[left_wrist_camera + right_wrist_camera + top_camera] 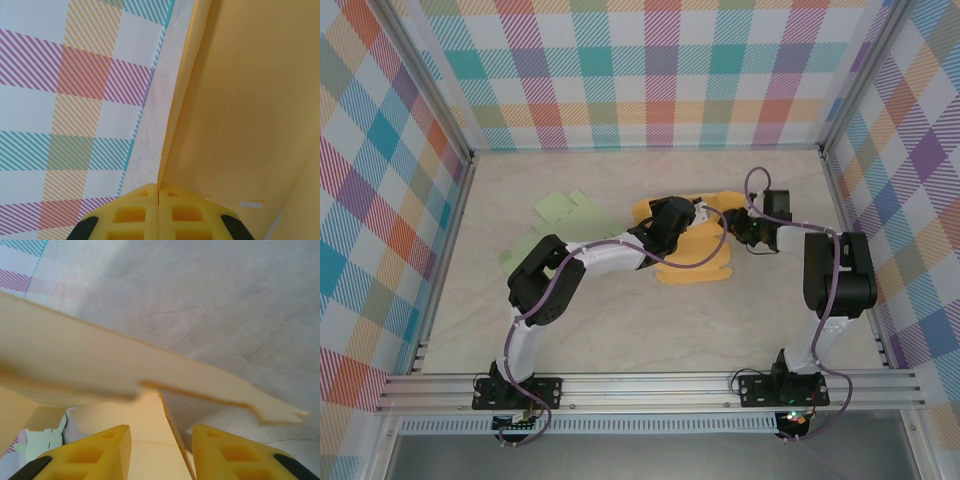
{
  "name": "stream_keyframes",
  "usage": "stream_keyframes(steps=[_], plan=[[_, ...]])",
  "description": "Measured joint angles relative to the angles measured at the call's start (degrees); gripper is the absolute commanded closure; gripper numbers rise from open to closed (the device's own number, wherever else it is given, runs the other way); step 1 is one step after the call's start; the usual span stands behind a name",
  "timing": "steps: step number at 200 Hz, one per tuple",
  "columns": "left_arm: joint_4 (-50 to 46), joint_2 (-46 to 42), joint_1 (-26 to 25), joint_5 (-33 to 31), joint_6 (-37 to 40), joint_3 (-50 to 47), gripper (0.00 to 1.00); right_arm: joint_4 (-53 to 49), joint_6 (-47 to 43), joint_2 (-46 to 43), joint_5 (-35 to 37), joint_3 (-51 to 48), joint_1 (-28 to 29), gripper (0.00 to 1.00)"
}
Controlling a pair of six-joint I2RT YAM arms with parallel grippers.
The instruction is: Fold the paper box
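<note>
- Yellow-orange card is making up the paper box (695,262), which is lying half-raised in the middle of the surface (620,330), between the two arms. Some panels are standing up and others are lying flat.
- The left claw (158,189) is pinching fully closed on the thin edge of an upright panel (250,100), and the sheet's edge is running up from between its yellow fingers (132,215). From above, this claw (688,213) is sitting over the far left part of the box.
- The right claw (161,429) is standing part-way open and straddling a narrow flap (150,430) that is rising between its fingers. A gap is showing on the flap's right side, so it is probably not gripping the flap yet. From above, it (745,228) is working at the box's right end.
- The folding is looking early to midway. At least one wall is being held up, but no closed box shape is showing from above.
- A long panel ending in a notched tab (280,415) is hanging free above the surface and is not tucked into anything.
- Bringing the walls square, slotting the tabs home and locking the corners all seem to be left to do.
- Pale green paper pieces (558,208) are lying on the surface to the left, apart from the box and untouched.
- No brand or writing is coming through legibly. A small pale strip (250,204) on the inner panel is too small to tell whether it is carrying print.
</note>
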Motion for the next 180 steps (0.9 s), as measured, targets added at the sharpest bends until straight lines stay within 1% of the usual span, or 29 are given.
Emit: stream_keyframes(steps=[20, 74, 116, 146, 180], plan=[[-0.92, 0.0, 0.0, -0.02, -0.44, 0.59, 1.0, 0.85, 0.15, -0.61, -0.17, 0.0, 0.85, 0.7], [-2.1, 0.0, 0.0, -0.07, -1.31, 1.81, 1.0, 3.41, 2.25, -0.24, -0.02, 0.0, 4.28, 0.71], [-1.92, 0.0, 0.0, -0.02, -1.03, 1.55, 1.0, 5.57, 4.04, 3.19, -0.11, -0.02, 4.57, 0.68], [3.08, 0.0, 0.0, -0.04, 0.74, -1.95, 1.0, 4.44, 3.61, 2.12, 0.33, -0.52, 4.57, 0.65], [12.48, 0.0, 0.0, 0.02, 5.03, -7.63, 1.0, -0.61, 1.46, -3.8, 1.92, -2.56, 3.82, 0.58]])
